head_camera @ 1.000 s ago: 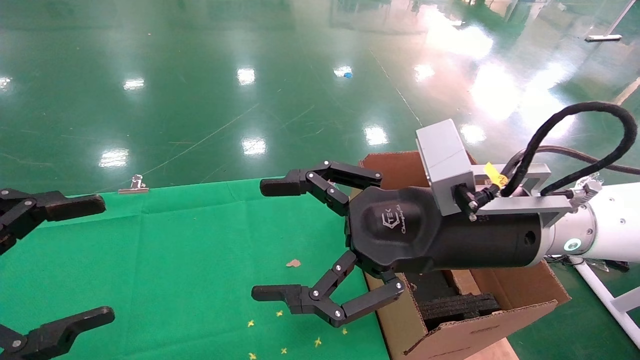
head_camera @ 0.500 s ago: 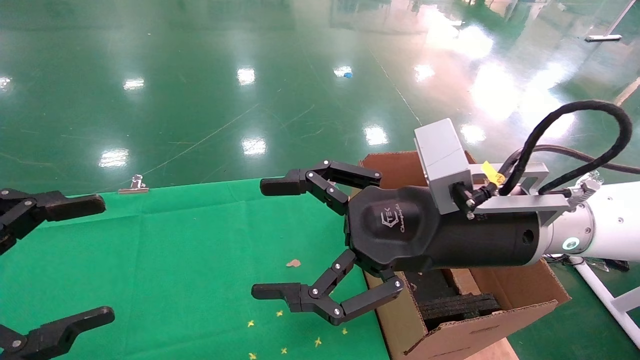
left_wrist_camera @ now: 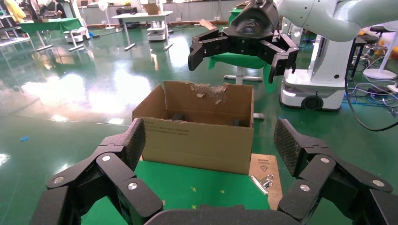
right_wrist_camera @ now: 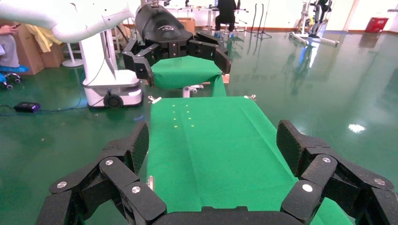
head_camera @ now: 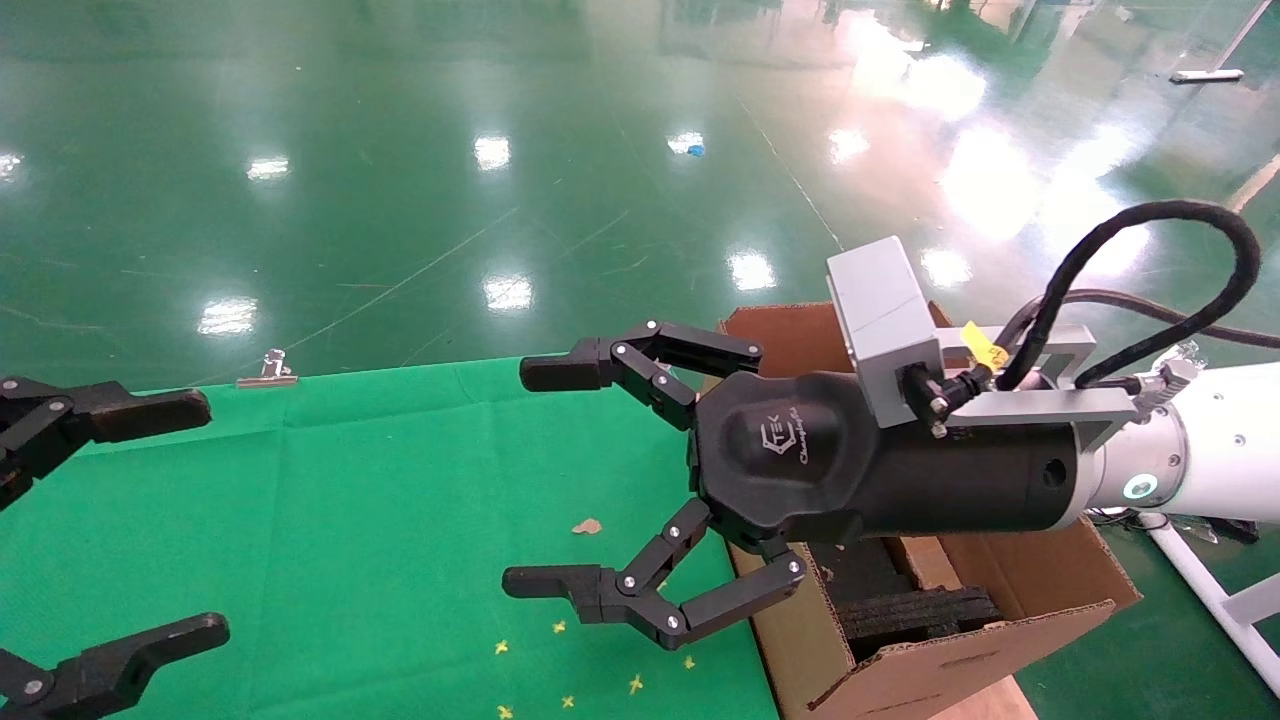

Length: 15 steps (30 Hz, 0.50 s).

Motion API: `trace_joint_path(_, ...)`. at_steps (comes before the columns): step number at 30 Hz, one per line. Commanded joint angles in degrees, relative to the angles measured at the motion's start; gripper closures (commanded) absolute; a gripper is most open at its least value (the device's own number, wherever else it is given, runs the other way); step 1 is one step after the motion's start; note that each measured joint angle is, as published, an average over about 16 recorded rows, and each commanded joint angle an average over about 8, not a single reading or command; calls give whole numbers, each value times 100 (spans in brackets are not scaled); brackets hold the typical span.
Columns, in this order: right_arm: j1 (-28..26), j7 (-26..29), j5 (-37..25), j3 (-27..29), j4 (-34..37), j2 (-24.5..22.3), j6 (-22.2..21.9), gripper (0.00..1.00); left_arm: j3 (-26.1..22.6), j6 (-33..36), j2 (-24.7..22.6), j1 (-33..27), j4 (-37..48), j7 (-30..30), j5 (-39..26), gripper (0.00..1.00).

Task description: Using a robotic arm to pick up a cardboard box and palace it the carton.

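My right gripper (head_camera: pixel 535 478), on the white arm (head_camera: pixel 1215 445) with a black wrist and grey camera block, is open and empty. It hovers over the right edge of the green table, just left of the carton (head_camera: pixel 930 680). The carton is large and brown, with black foam blocks (head_camera: pixel 920 610) inside; the left wrist view shows its torn far flap (left_wrist_camera: pixel 206 89). My left gripper (head_camera: pixel 200 518) is open and empty at the table's left side. The small flat cardboard box is out of view in every frame.
The green cloth table (head_camera: pixel 350 500) carries a small cardboard scrap (head_camera: pixel 587 526) and tiny yellow marks (head_camera: pixel 565 665). A metal clip (head_camera: pixel 268 372) sits at its far edge and another (left_wrist_camera: pixel 263 180) beside the carton. Glossy green floor surrounds the table.
My right wrist has barely moved. Both grippers stay open and the left arm has not moved.
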<state>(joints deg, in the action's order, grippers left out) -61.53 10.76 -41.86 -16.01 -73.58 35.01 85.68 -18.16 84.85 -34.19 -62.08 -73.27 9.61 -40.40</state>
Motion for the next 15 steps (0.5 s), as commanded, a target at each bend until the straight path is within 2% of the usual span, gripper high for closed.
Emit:
trace_joint_path(1,0,1,0,-1,1,0,0,0,0,0,0,0,0,0,0,0)
trace_joint_path(15,-5,1,-1,-6,5,1,-1,0,0,0,0,0,0,0,0,0)
